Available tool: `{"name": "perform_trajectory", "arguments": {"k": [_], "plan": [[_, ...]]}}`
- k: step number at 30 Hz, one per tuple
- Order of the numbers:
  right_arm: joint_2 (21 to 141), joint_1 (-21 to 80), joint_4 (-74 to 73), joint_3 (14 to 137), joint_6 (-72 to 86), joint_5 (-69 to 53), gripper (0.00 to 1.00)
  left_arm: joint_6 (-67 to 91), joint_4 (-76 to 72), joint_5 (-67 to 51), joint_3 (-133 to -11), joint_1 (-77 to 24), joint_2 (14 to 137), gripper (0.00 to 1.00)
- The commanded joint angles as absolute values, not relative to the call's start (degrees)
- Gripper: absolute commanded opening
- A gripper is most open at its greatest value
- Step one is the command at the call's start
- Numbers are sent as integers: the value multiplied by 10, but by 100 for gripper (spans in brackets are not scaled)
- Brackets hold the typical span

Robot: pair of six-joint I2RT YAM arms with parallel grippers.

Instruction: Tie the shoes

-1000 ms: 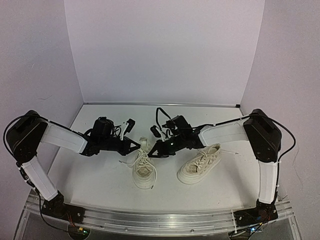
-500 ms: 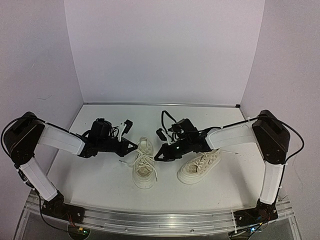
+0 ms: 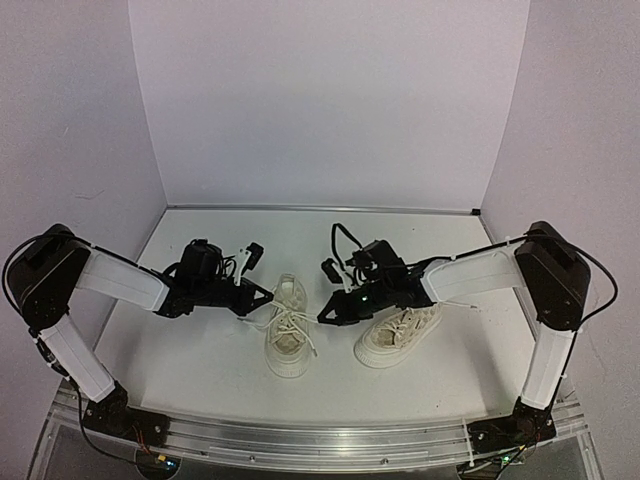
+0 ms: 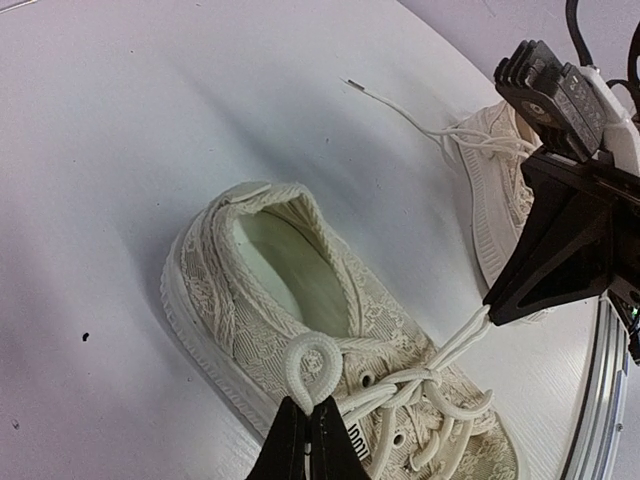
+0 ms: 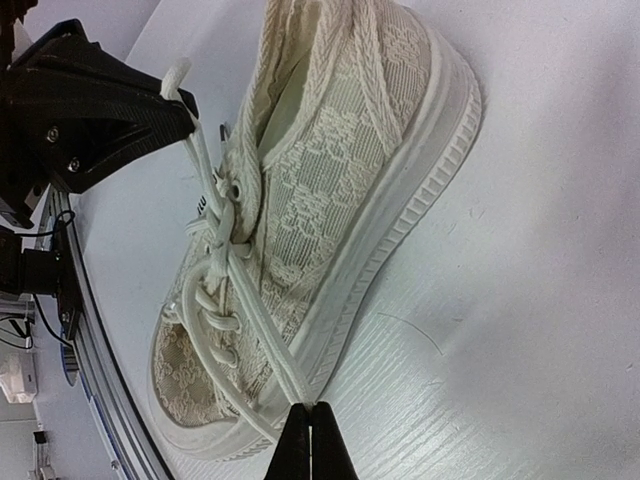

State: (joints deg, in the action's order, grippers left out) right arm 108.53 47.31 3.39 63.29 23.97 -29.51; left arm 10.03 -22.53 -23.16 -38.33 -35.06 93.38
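Left gripper (image 4: 308,425), clamped fully on a lace loop (image 4: 312,362), and right gripper (image 5: 308,422), clamped fully on the opposite strand (image 4: 462,342), flank the shoe (image 3: 287,332) at mid table (image 3: 200,375) with laces drawn outward, evidently to cinch its bow; the mate (image 3: 400,335) lies just right, apparently untied.

The white surface (image 3: 200,365) holds a pair of cream shoes. The left shoe (image 3: 287,342) stands near the middle, toe toward the near edge. The right shoe (image 3: 398,336) sits just beside it toward the right edge, toe angled near-left, with a loose lace (image 4: 400,108) trailing on the surface behind it.
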Motion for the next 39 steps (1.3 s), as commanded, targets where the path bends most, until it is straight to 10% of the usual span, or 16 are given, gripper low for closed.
{"name": "perform_trajectory", "arguments": {"k": [1,9,39], "plan": [[1086,469,20,654,226,-326,0,89,-250,-259,-387,-340,928,0],[1131,469,20,723,229,-367,46,84,-247,-277,-389,-340,922,0],[1192,452,61,758,283,-395,43,84,-253,-283,-391,-340,929,0]]}}
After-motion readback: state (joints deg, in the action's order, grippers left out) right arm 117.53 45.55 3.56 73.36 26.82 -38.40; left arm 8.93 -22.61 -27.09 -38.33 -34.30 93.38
